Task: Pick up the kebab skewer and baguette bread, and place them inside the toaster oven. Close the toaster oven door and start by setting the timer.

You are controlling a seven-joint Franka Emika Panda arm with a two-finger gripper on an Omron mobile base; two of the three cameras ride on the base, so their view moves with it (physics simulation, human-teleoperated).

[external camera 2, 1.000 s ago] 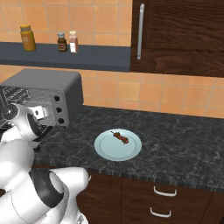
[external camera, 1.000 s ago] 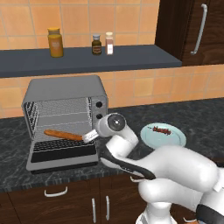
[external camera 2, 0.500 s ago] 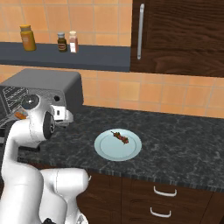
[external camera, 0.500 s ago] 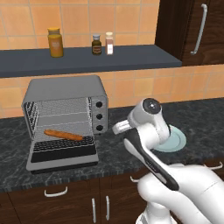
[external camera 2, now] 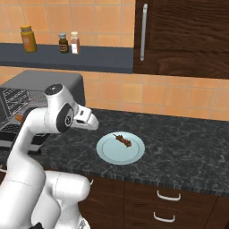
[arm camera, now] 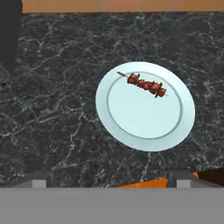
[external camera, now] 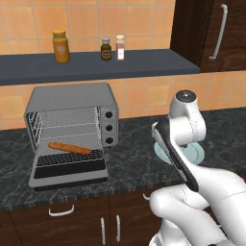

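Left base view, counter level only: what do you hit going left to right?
Baguette bread on the rack inside the toaster oven → the oven's three knobs → the robot arm → plate edge showing behind the arm.

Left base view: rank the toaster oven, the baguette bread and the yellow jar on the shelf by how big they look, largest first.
1. The toaster oven, by far the largest.
2 and 3. The baguette bread is longer but thinner than the yellow jar; they look close overall, and the jar sits farther back, so no firm order.
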